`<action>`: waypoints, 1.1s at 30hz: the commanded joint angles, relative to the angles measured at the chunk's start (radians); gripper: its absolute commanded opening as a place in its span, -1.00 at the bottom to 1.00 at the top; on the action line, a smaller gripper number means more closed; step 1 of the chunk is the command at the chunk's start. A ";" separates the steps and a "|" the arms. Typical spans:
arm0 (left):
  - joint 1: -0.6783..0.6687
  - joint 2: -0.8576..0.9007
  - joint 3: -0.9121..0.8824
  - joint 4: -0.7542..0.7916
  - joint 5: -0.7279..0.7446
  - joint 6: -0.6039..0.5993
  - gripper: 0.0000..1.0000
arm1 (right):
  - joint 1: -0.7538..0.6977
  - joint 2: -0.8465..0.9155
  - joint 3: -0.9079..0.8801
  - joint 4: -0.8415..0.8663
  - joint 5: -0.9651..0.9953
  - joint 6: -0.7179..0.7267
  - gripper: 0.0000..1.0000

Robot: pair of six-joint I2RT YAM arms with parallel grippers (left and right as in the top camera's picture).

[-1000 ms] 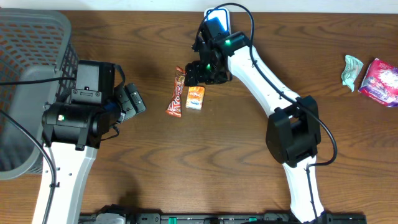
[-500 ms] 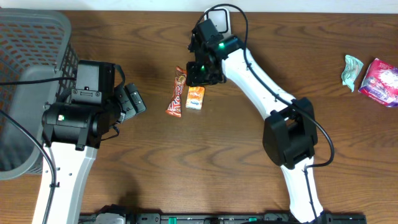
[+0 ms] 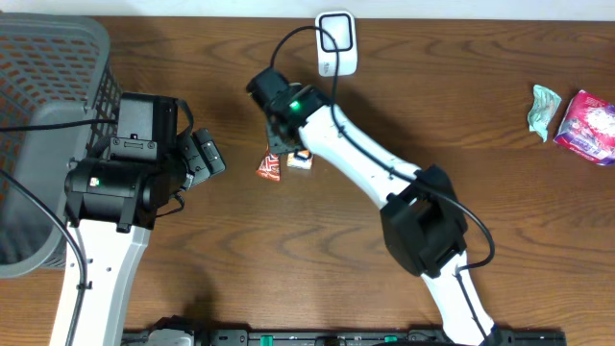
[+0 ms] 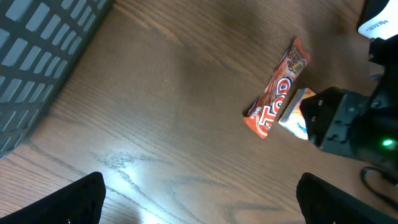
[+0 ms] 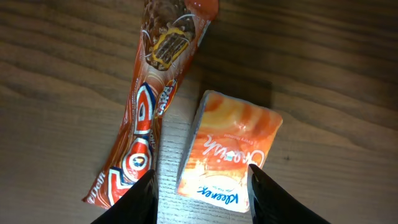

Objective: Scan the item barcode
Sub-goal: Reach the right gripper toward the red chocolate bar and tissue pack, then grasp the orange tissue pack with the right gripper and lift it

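Note:
An orange Kleenex tissue pack point(image 5: 230, 152) lies flat on the wooden table beside a red-orange candy bar point(image 5: 149, 112). My right gripper point(image 5: 200, 180) hangs just above them. Its jaws stand apart and straddle the near end of the pack. The left finger hovers over the bare wood between pack and bar, the right finger over the pack's edge. From overhead the right gripper point(image 3: 283, 144) hides most of both items point(image 3: 301, 160). A white barcode scanner point(image 3: 337, 43) sits at the table's far edge. My left gripper point(image 4: 199, 199) is open and empty over bare wood.
A grey mesh basket point(image 3: 48, 58) stands at the far left, beside the left arm. A green wrapper point(image 3: 546, 108) and a pink packet point(image 3: 588, 125) lie at the far right. The right arm's own cable loops above its gripper.
My right arm has swung left, away from the scanner, and now covers the top of the candy bar and the tissue pack. The left arm has not moved.

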 commanded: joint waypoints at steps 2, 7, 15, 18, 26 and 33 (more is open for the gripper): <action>0.004 -0.006 0.010 0.000 -0.013 -0.005 0.96 | 0.039 0.013 -0.007 0.013 0.161 0.065 -0.17; 0.004 -0.006 0.010 0.000 -0.013 -0.005 0.96 | 0.058 0.048 -0.007 0.019 0.193 0.076 -0.15; 0.004 -0.006 0.010 0.000 -0.013 -0.005 0.95 | 0.058 0.072 -0.008 0.016 0.193 0.080 -0.17; 0.004 -0.006 0.010 0.000 -0.013 -0.005 0.96 | 0.058 0.073 -0.008 0.013 0.192 0.091 -0.18; 0.004 -0.006 0.010 0.000 -0.013 -0.005 0.96 | 0.057 0.074 -0.092 0.072 0.200 0.106 -0.19; 0.004 -0.006 0.010 0.000 -0.013 -0.005 0.96 | 0.053 0.074 -0.131 0.113 0.208 0.106 -0.36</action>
